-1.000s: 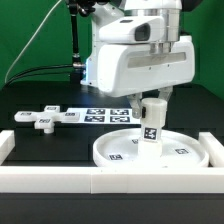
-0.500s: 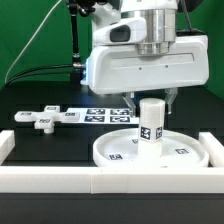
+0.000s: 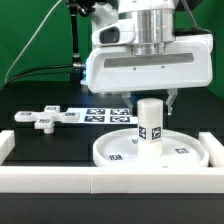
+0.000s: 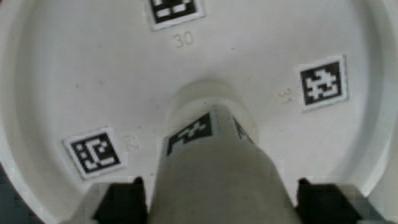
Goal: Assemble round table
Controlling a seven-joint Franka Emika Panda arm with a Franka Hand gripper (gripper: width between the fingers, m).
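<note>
The large rimmed round disc (image 3: 195, 150) lies flat near the front of the black table, tags facing up. The short cylindrical leg (image 3: 150, 125) stands upright at the disc's middle, its foot on the disc. My gripper (image 3: 150, 100) comes straight down over the leg and is shut on its upper part. In the wrist view the leg (image 4: 214, 150) fills the gap between the dark fingers (image 4: 121, 200), and the disc (image 4: 107, 70) spreads out beyond it. The small cross-shaped base (image 3: 40, 120) lies apart at the exterior view's left.
The marker board (image 3: 100, 113) lies behind the disc. A white border wall (image 3: 110, 180) runs along the front edge and up both sides. A black stand and cables rise at the back.
The leg still stands upright on the disc. The gripper turned about its own axis above it, keeping its hold.
</note>
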